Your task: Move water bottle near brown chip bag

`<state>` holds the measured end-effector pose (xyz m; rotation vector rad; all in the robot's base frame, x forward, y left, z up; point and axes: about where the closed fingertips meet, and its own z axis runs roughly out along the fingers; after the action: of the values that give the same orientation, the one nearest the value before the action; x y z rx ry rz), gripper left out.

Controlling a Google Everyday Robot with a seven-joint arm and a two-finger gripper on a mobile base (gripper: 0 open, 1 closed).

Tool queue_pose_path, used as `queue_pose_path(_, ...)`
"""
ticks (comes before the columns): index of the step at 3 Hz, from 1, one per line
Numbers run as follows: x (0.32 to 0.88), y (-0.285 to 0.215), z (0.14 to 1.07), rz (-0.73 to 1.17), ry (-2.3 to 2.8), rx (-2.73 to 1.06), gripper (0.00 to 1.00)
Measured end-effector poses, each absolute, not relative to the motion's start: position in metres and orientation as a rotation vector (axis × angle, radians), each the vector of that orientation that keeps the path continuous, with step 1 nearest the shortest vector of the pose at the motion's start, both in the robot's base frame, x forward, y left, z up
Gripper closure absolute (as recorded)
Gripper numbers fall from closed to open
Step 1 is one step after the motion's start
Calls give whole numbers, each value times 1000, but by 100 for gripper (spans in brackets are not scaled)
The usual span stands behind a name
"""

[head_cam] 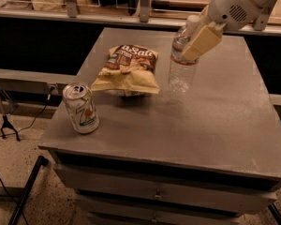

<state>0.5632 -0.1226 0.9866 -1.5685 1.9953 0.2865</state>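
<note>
The cream-coloured two-finger gripper [189, 49] on the white robot arm [236, 3] hung over the far middle of the grey square-topped table [215, 121]. It was pinched onto the upper part of the tall clear plastic water bottle [180, 75] with a white cap. One flat finger [200, 41] lay across the front of the bottle and the other was hidden behind it. The bottle stood close to upright directly under the gripper. Whether its base touched the tabletop or hung just above it could not be told.

Below the gripper and off to its right in the picture, the tabletop ran bare to the right edge and to the near edge, giving the widest free room. The table's far edge lay just behind the gripper, with a dark gap and a long shelf [107, 17] beyond it.

To the gripper's lower left in the picture lay the crinkled brown chip bag [129, 69], brown on top and pale yellow below. Its near corner lay just beside the bottle's base with a narrow strip of table between them. Farther down and left of the gripper, well apart from it, a silver-green soda can [81, 108] stood upright close to the table's left edge and near front corner. Under the front edge were closed grey drawers [154, 193].

Counted: one bottle, one bag, one can, one gripper.
</note>
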Motion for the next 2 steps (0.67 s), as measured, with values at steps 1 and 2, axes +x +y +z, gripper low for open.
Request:
queue_pose_path(1, 596, -125, 977, 289, 1979, -1561, 100)
queue_pose_path(2, 614, -126, 964, 316, 1981, -1545, 100)
